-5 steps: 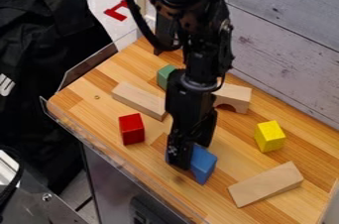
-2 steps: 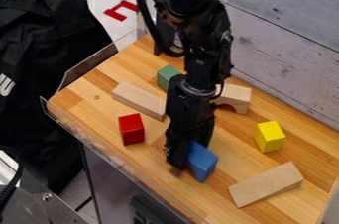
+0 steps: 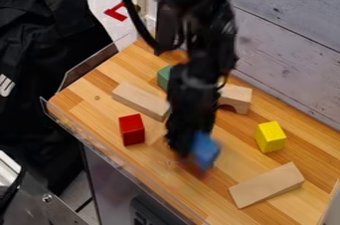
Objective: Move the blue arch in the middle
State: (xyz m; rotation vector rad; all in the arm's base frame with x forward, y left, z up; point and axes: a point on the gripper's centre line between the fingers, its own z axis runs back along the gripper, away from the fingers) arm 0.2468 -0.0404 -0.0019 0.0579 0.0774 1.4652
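Worktop (image 3: 79, 102) of strip-grained wood. Black hand (image 3: 189, 150) closed on blurred blue block (image 3: 207, 150). Boxy red block (image 3: 132, 130), yellow cube (image 3: 270, 137), pale wooden arch (image 3: 236, 97) apart.

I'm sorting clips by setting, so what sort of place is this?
Probably a robot workspace: a black robot arm over a wooden tabletop, with toy blocks such as a red one and a yellow one.

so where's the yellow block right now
In the camera view, the yellow block sits on the table's right side, between the plank wall and the wooden wedge.
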